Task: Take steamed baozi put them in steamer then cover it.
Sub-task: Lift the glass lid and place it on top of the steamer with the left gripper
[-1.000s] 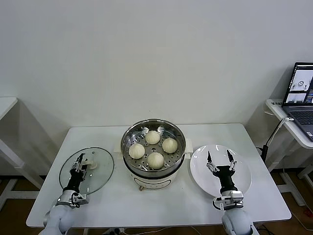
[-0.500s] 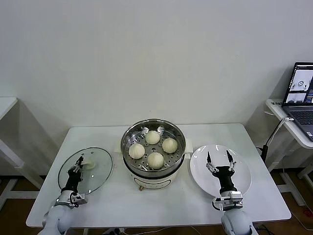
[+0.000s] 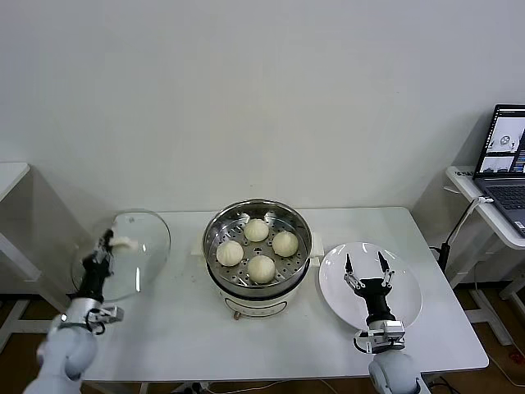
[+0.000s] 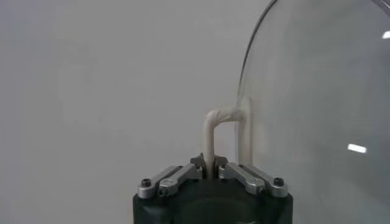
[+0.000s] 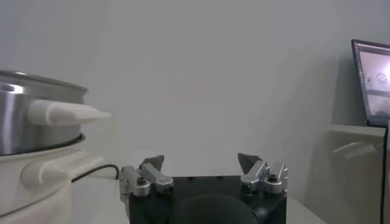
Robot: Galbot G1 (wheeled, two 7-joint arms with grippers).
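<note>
The glass lid [image 3: 123, 254] is up in the air over the left end of the table [image 3: 189, 328], held roughly level, well apart from the steamer [image 3: 257, 250]. It is glass, so it looks hard, smooth and slippery, and it could crack if it bumps the metal rim. The best place to hold it is its small white handle [image 4: 226, 137], and that is just where the left gripper [image 4: 210, 171] has it, with its fingers closed tight on the thin loop. Held by one small loop, the lid may swing. The four steamed baozi [image 3: 257, 246] sit in the steamer tray; they look soft and light. The right gripper [image 3: 366, 271] waits over the white plate [image 3: 406, 287] with its fingers wide apart, holding nothing.
</note>
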